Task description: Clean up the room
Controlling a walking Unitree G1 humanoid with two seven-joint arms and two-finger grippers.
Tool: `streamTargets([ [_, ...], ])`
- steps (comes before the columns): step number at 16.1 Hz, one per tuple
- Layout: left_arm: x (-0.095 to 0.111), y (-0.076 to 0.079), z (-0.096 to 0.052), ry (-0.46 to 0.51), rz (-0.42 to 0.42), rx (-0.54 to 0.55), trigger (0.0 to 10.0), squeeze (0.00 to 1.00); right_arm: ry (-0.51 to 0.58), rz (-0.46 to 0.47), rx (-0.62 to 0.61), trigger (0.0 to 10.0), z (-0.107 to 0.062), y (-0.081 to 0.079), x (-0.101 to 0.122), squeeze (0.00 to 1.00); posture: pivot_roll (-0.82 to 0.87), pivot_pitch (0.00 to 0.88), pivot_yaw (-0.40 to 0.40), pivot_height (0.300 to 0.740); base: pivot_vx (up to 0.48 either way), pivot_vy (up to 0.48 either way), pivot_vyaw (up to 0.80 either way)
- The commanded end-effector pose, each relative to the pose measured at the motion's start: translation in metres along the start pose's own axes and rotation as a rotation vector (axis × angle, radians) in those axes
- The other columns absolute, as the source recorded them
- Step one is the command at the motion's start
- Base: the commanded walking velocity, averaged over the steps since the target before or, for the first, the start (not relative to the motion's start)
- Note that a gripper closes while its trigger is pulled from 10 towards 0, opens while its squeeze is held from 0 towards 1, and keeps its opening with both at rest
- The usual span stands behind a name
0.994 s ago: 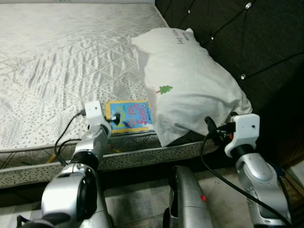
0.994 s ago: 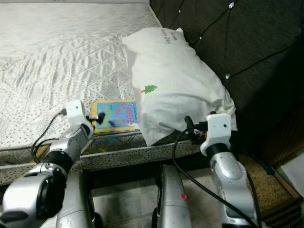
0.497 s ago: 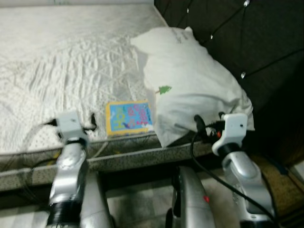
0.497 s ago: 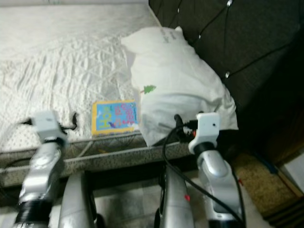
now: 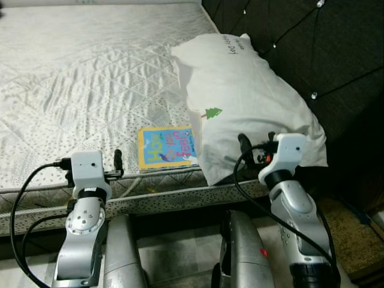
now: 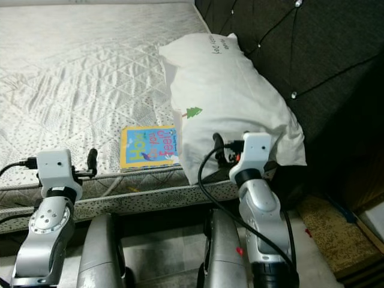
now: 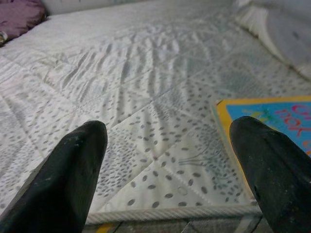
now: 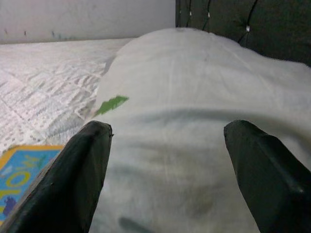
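Note:
A yellow-bordered blue picture book (image 5: 167,146) lies flat near the front edge of the mattress (image 5: 90,72). A large white pillow (image 5: 246,102) with a small green tree print leans beside it, its lower corner hanging over the bed edge. My left gripper (image 7: 170,128) is open at the mattress edge, just left of the book (image 7: 272,116) and not touching it. My right gripper (image 8: 169,127) is open, close in front of the pillow's (image 8: 194,145) lower part with nothing between its fingers (image 5: 243,144).
A dark tufted headboard (image 5: 312,48) rises behind the pillow on the right. A purple cloth (image 7: 19,12) lies at the far side of the bed. Tiled floor (image 5: 180,252) and a brown mat (image 5: 354,222) lie below the bed frame.
My left gripper has drawn back to the left, off the book's edge, which stays put. My right gripper has shifted slightly left along the pillow's lower edge.

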State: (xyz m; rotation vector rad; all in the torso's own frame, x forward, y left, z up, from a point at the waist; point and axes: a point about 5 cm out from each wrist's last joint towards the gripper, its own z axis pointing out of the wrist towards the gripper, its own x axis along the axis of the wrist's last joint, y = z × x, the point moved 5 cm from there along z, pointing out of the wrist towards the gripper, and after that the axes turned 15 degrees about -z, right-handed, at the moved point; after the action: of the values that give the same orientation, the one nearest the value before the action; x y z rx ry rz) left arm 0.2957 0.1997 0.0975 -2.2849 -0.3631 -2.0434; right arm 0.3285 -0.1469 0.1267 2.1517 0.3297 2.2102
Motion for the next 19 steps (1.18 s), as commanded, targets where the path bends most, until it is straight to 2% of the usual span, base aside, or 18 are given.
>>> streamTargets([
  [1, 0.004, 0.000, 0.002, 0.000, 0.029, -0.009, 10.0, 0.00, 0.003, 0.004, -0.028, 10.0, 0.002, 0.007, 0.000, 0.00, 0.03, 0.000, -0.021, 0.577, 0.000, 0.000, 0.00],
  [3, 0.010, 0.001, 0.004, 0.036, 0.064, -0.019, 10.0, 0.00, 0.013, -0.001, -0.038, 10.0, 0.002, 0.009, 0.003, 0.00, 0.03, 0.000, -0.018, 0.597, 0.000, 0.000, 0.00],
  [7, 0.016, 0.012, 0.005, 0.056, 0.079, -0.079, 10.0, 0.00, 0.028, -0.007, -0.043, 10.0, 0.006, 0.014, 0.008, 0.00, 0.02, 0.000, -0.014, 0.642, 0.000, 0.000, 0.00],
  [10, 0.016, 0.020, 0.005, 0.052, 0.019, -0.128, 10.0, 0.00, 0.043, -0.027, -0.056, 10.0, 0.007, 0.020, 0.013, 0.00, 0.01, 0.000, -0.006, 0.682, 0.000, 0.000, 0.00],
  [11, 0.017, 0.023, 0.005, 0.063, 0.016, -0.144, 10.0, 0.00, 0.041, -0.031, -0.060, 10.0, 0.007, 0.022, 0.013, 0.00, 0.01, 0.000, -0.007, 0.692, 0.000, 0.000, 0.00],
  [12, 0.018, 0.027, 0.005, 0.099, 0.047, -0.163, 10.0, 0.00, 0.036, -0.033, -0.062, 10.0, 0.005, 0.023, 0.011, 0.00, 0.01, 0.000, -0.008, 0.707, 0.000, 0.000, 0.00],
  [14, 0.015, 0.034, 0.004, 0.061, -0.035, -0.173, 10.0, 0.00, 0.033, -0.037, -0.062, 10.0, 0.005, 0.023, 0.010, 0.00, 0.01, 0.000, -0.009, 0.727, 0.000, 0.000, 0.00],
  [15, 0.016, 0.038, 0.003, 0.078, -0.009, -0.180, 10.0, 0.00, 0.033, -0.039, -0.063, 10.0, 0.005, 0.023, 0.011, 0.00, 0.00, 0.000, -0.008, 0.737, 0.000, 0.000, 0.00],
  [19, 0.012, 0.042, 0.002, 0.062, -0.031, -0.195, 10.0, 0.00, 0.024, -0.048, -0.063, 10.0, 0.003, 0.023, 0.009, 0.00, 0.00, 0.000, -0.011, 0.740, 0.000, 0.000, 0.00],
])
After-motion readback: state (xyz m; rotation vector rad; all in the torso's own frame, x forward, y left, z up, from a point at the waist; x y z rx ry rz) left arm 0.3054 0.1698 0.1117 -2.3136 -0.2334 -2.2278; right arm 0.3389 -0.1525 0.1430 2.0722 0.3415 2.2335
